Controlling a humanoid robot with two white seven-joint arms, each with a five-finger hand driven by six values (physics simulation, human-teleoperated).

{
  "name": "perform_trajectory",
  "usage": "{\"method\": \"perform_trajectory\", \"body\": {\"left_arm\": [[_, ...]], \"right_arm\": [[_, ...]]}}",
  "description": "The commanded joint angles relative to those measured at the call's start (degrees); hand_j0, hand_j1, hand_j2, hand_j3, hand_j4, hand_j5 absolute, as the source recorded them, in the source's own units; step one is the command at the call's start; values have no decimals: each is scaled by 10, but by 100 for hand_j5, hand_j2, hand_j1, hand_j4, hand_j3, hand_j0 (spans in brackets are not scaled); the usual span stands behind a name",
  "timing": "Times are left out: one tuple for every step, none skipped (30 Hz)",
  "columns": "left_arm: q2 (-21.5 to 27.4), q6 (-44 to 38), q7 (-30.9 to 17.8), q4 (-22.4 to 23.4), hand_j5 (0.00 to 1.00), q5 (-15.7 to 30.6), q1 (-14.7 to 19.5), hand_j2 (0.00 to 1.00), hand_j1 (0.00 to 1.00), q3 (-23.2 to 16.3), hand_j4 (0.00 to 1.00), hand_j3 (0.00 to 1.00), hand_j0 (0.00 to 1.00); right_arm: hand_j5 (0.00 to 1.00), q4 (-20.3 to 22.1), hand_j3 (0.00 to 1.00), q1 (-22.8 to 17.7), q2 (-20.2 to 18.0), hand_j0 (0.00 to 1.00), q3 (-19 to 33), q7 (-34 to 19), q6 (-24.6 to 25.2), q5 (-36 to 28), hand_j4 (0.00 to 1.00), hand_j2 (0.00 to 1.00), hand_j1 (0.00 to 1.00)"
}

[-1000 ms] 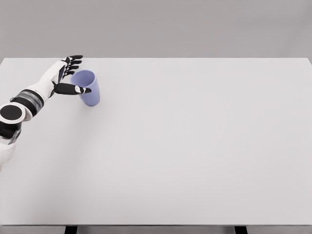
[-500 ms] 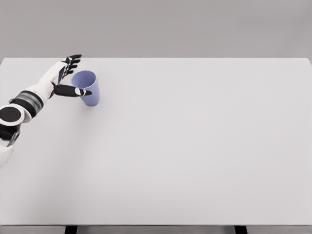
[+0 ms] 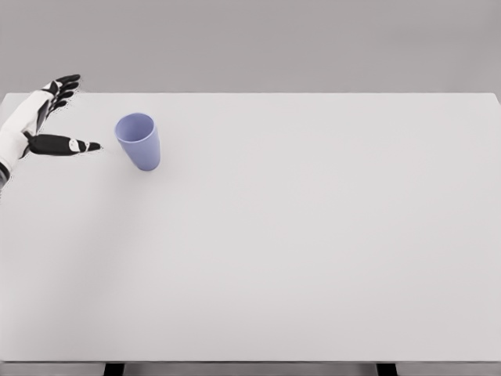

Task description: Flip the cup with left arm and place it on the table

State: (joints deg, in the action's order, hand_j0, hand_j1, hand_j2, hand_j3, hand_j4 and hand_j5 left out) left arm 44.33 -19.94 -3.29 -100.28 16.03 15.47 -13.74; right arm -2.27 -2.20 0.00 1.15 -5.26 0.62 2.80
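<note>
The left hand (image 3: 41, 125) is at the far left edge of the worktop (image 3: 297, 235), its fingers spread apart and holding nothing. The thumb points to the right, toward the cup (image 3: 139, 140). The cup stands upright with its mouth up, to the right of the hand and clear of it, in the far left part of the worktop. The flip appears done. A risk I can see: if the arm swings to the right, the thumb could hit the cup and knock it over.
</note>
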Motion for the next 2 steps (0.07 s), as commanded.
{"method": "perform_trajectory", "body": {"left_arm": [[16, -1, 0, -12, 100, -1, -1, 100, 100, 25, 100, 100, 100], [16, -1, 0, -18, 100, -2, -3, 100, 100, 27, 100, 100, 100]], "right_arm": [[100, 0, 100, 0, 0, 100, 0, 0, 0, 0, 100, 100, 100], [100, 0, 100, 0, 0, 100, 0, 0, 0, 0, 100, 100, 100]]}}
